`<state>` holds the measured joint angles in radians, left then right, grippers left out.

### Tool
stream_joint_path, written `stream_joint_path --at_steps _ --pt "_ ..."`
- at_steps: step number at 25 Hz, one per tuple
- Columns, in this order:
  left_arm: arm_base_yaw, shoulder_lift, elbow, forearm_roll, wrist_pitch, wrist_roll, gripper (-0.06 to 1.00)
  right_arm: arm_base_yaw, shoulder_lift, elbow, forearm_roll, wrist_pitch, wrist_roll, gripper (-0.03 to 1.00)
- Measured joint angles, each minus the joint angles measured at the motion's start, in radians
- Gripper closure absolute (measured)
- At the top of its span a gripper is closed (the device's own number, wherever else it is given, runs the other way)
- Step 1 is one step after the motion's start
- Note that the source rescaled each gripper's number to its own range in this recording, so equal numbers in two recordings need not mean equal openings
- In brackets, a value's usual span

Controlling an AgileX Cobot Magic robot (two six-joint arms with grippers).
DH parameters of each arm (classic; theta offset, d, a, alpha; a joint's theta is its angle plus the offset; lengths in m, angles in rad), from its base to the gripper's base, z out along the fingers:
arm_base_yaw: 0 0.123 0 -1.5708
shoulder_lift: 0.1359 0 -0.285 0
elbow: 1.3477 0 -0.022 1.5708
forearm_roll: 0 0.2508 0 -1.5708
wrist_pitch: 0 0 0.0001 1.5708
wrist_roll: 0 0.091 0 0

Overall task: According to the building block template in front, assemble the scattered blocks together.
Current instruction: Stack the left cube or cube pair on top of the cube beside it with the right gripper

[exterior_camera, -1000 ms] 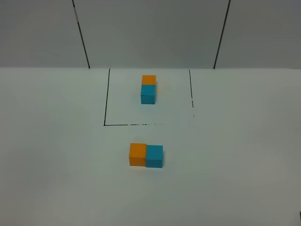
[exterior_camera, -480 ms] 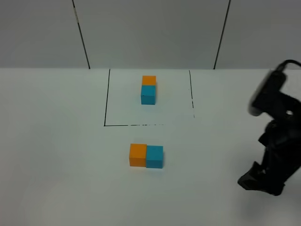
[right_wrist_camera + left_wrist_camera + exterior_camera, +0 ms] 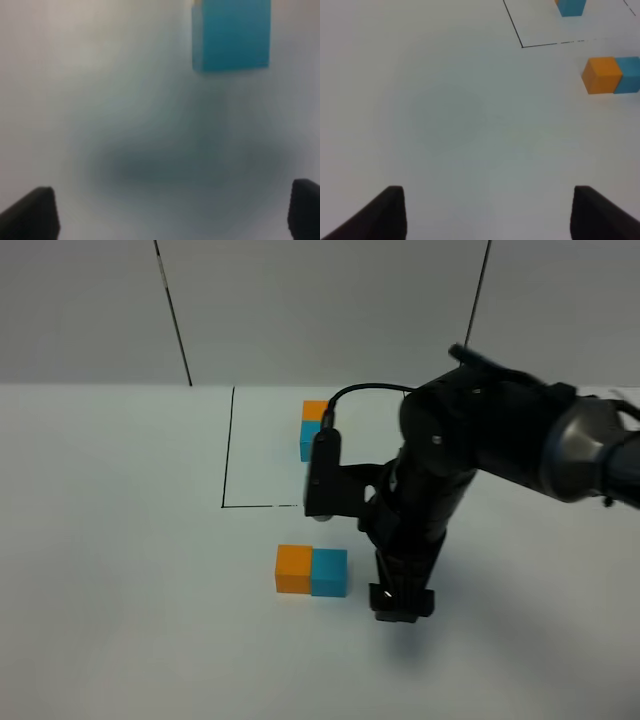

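Observation:
The scattered blocks, an orange cube point(image 3: 294, 569) and a cyan cube point(image 3: 329, 573), sit touching side by side on the white table, orange on the left. The template point(image 3: 316, 425), orange behind cyan, stands inside the black outline point(image 3: 228, 450) and is partly hidden by the right arm's cable. My right gripper point(image 3: 402, 602) points down at the table just right of the cyan cube, apart from it, open and empty. The right wrist view shows the cyan cube point(image 3: 232, 35) ahead of the spread fingertips point(image 3: 30, 215). My left gripper point(image 3: 487, 215) is open and empty, far from the orange cube point(image 3: 602, 75).
The right arm point(image 3: 470, 450) reaches across the outline's right side and front edge. Grey wall panels point(image 3: 320, 310) rise behind the table. The outline's corner point(image 3: 522, 46) and the template's cyan cube point(image 3: 571, 7) show in the left wrist view.
The right arm came in from the right edge and swung left and down to beside the cyan cube. The cubes have not moved.

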<state>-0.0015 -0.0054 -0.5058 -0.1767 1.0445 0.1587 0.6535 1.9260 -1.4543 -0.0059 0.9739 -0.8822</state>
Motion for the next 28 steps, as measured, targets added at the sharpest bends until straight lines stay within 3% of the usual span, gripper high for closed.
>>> stream_joint_path --at_steps 9,19,28 --pt "0.0 0.0 0.0 0.0 0.0 -0.001 0.46 0.019 0.214 -0.194 0.006 0.004 -0.024 0.12" --pt "0.0 0.0 0.0 0.0 0.0 -0.001 0.46 0.019 0.307 -0.228 0.05 -0.132 -0.036 0.13" --pt "0.0 0.0 0.0 0.0 0.0 -0.001 0.46 0.019 0.369 -0.237 0.109 -0.184 -0.038 0.13"
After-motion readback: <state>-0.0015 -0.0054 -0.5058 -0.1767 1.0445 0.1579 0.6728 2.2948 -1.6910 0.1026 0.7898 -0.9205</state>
